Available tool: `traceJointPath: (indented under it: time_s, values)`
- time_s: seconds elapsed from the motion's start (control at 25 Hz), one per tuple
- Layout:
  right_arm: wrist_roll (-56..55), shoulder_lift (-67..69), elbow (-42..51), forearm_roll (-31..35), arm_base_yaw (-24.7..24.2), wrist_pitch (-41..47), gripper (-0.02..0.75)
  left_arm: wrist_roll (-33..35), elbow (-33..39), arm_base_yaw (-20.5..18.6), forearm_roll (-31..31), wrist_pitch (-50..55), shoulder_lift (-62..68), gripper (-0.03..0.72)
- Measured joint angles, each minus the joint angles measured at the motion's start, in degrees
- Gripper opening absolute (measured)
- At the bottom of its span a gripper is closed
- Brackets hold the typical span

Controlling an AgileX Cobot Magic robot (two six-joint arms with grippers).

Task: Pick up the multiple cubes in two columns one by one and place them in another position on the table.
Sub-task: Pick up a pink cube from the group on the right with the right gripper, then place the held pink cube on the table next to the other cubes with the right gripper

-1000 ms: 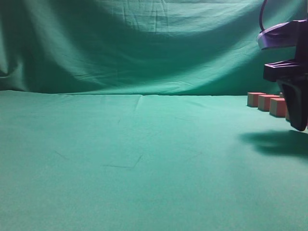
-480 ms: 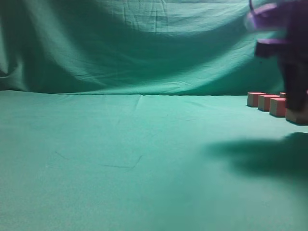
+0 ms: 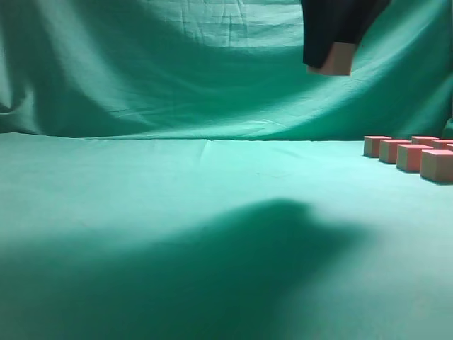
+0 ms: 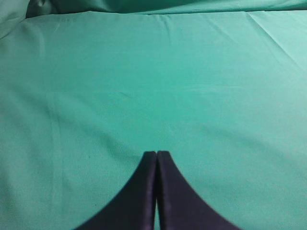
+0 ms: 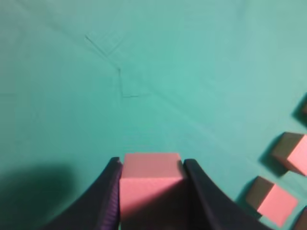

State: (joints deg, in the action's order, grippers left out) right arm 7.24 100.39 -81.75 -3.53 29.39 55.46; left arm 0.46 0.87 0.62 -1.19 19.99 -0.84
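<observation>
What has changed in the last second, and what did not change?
The right hand closed on one cube at the right end of the rows, lifted it high and carried it leftward above the table. Its shadow moved along too. The other cubes stayed in their rows.

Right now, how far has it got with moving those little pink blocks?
Nothing looks placed yet: the green cloth table is bare at left and middle. In hand: the right pincer holds one small reddish-pink matte cube high in the air. Left: the row of identical cubes at the right edge, at least five showing.
</observation>
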Motion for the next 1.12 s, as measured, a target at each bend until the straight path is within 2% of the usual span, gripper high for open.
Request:
traceJointPath:
  time_s: [0.16,0.36,0.88,1.12]
  values:
    - [6.0,4.9,-6.6,1.0,0.0,1.6,0.260,0.0,0.0,0.0,0.0,0.0,0.0,0.000]
    - [13.6,11.0,-10.2,6.3,0.0,1.6,0.260,0.0,0.0,0.0,0.0,0.0,0.0,0.000]
    - [14.5,22.0,-16.4,8.0,0.0,1.5,0.260,0.0,0.0,0.0,0.0,0.0,0.0,0.000]
    - [14.7,23.9,-16.9,6.0,0.0,1.3,0.260,0.0,0.0,0.0,0.0,0.0,0.0,0.000]
